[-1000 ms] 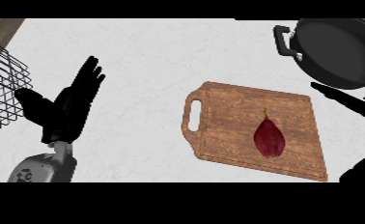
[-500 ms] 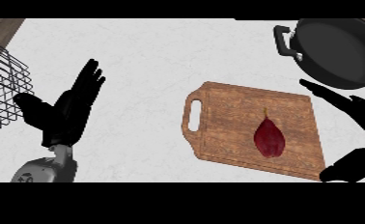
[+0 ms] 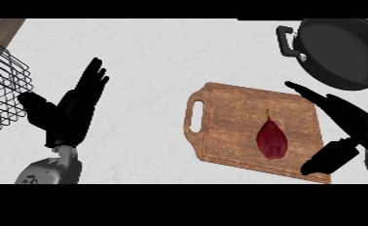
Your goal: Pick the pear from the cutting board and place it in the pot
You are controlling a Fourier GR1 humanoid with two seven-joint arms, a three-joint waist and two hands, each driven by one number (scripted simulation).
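A dark red pear (image 3: 271, 139) lies on the wooden cutting board (image 3: 227, 114), toward its right side, stem pointing away from me. The black pot (image 3: 335, 50) stands at the far right corner, beyond the board. My right hand (image 3: 341, 115) reaches in from the right edge over the board's right end, fingers straight and thumb spread below, open and just right of the pear without touching it. At the left, my left hand (image 3: 70, 111) rests open with its fingers up.
A black wire rack (image 3: 10, 87) sits at the left edge, close to the left hand's thumb. A strip of wood (image 3: 10, 27) shows at the far left corner. The counter (image 3: 158, 54) is pale grey.
My right hand has come further in from the right edge, over the board's right end toward the pear. The left hand, pear, board and pot have stayed put.
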